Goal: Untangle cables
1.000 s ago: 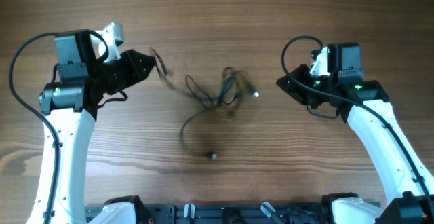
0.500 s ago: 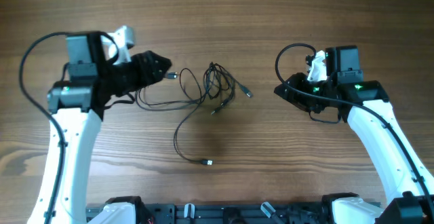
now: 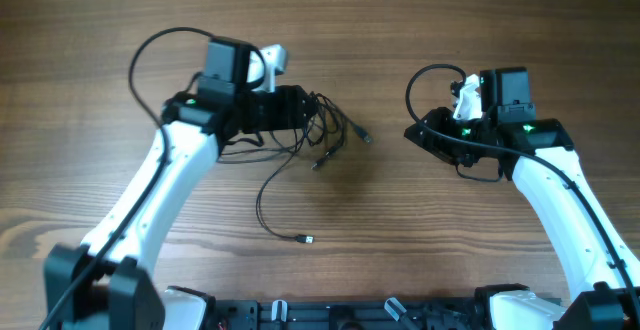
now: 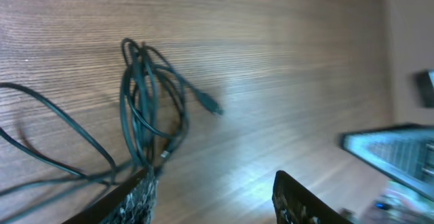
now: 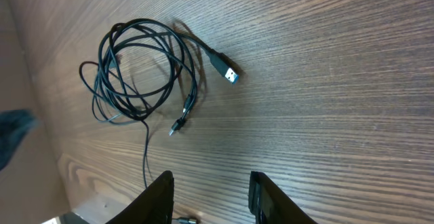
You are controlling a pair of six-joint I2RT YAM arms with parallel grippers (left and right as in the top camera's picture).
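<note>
The cables [image 3: 325, 130] lie on the wooden table as a loose tangle of thin black cords. One long strand trails down to a small plug [image 3: 307, 239], and another plug [image 3: 367, 138] sticks out to the right. My left gripper [image 3: 300, 110] is at the tangle's left edge, open. In the left wrist view the cables [image 4: 146, 95] lie just ahead of the gripper [image 4: 213, 197], with nothing between the fingers; the left finger [image 4: 129, 200] is next to a strand. My right gripper [image 3: 415, 130] is off to the right, apart from the cables [image 5: 142, 68], and the right gripper [image 5: 211, 197] is open and empty.
The bare wooden table [image 3: 320, 30] stretches all around the tangle. Thick black robot cables loop above the left arm [image 3: 160, 45] and beside the right wrist [image 3: 425, 80]. The arm bases sit along the front edge [image 3: 320, 315].
The left arm has swung right to the tangle, and its jaws have opened and let go of the cord end. The cords have settled on the table. The right jaws opened slightly; the arm stayed.
</note>
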